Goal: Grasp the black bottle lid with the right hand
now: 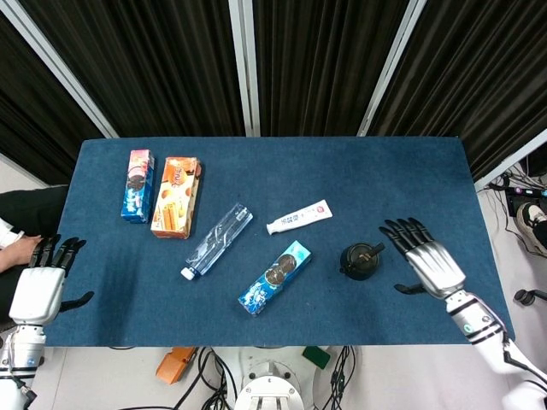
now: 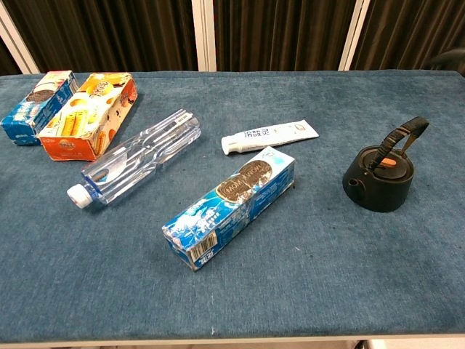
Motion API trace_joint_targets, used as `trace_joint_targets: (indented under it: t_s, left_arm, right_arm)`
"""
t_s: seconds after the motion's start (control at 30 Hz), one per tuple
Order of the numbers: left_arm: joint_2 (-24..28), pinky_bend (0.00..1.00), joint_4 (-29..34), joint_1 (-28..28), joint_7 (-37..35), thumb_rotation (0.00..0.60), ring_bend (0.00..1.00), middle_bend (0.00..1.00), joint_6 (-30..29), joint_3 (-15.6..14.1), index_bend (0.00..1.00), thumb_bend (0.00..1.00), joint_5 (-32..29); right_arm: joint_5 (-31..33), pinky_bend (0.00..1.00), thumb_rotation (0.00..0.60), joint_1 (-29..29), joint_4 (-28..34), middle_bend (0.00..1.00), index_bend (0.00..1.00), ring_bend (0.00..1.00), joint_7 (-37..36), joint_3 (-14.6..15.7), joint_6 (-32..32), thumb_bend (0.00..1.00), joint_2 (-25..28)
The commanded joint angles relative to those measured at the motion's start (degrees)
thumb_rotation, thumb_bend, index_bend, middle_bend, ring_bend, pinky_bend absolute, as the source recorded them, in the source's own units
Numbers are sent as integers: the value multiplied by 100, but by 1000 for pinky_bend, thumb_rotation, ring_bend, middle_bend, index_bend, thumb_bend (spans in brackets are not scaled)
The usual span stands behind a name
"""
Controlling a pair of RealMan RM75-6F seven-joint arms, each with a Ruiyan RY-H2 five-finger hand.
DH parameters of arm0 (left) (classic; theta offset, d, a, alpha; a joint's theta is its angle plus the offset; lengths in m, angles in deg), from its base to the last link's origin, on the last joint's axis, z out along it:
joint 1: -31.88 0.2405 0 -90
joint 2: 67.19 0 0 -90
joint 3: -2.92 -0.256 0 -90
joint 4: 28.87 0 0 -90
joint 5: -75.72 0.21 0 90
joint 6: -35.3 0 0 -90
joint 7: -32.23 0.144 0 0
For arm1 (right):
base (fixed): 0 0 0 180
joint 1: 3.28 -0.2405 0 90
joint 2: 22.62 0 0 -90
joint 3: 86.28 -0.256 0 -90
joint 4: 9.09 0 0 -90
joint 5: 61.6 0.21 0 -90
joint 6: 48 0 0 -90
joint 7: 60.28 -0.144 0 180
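Note:
The black bottle lid (image 1: 361, 260) with a carry loop and an orange mark stands on the blue table (image 1: 402, 184), right of centre; the chest view shows the black bottle lid (image 2: 381, 174) at its right. My right hand (image 1: 425, 261) hovers open over the table just right of the lid, fingers spread, a small gap between them and the lid. My left hand (image 1: 41, 284) is open off the table's left edge. Only part of my right hand shows in the chest view, dark at the top right edge.
A blue cookie box (image 1: 274, 277) lies left of the lid, a toothpaste tube (image 1: 299, 217) behind it, and a clear plastic bottle (image 1: 217, 239) further left. Two snack boxes (image 1: 175, 196) lie at the far left. A person's hand (image 1: 19, 250) shows near my left hand.

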Motion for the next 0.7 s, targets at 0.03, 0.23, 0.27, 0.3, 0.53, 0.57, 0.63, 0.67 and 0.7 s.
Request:
trace_joint_targets:
  t_s: [0.03,0.23,0.27,0.3,0.53,0.57,0.63,0.67,0.7]
  left_arm:
    - [2,0,12,5,4,600,16,112,7,-2,136,48,-16]
    - [30,0,27,35,12,600,16,112,15,6,136,48,-94]
    - [32,0,29,36,15,600,16,112,21,5,136,48,-100]
    - [32,0,33,36,19,600,16,112,30,5,136,48,-109]
    - [12,0,47,43,40,600,17,112,52,5,137,49,-147]
    - [14,0,51,44,43,600,16,112,55,6,137,49,-152]
    - [17,0,62,41,51,600,16,112,57,9,137,48,-153]
    - [20,0,67,40,56,600,16,112,59,8,137,48,-150]
    - [20,0,68,36,60,600,17,112,65,11,137,48,-152]
  right_arm:
    - [29,0,600,-583,103,128,138,91,420,-165,-732,0,-223]
    - [333,24,600,-932,51,310,411,289,831,-285,-1208,0,-413]
    - [394,28,600,-969,37,323,429,303,878,-297,-1266,0,-430]
    - [465,33,600,-1012,22,337,446,319,930,-306,-1336,0,-447]
    - [678,52,600,-1096,-8,420,543,396,1104,-273,-1437,0,-425]
    - [693,53,600,-1101,-14,427,552,403,1107,-263,-1442,0,-420]
    - [711,56,600,-1110,-24,450,580,427,1107,-235,-1443,0,-415]
    - [715,59,600,-1111,-31,458,590,436,1105,-220,-1442,0,-414]
    - [722,62,600,-1112,-42,470,604,451,1099,-201,-1440,0,-413]
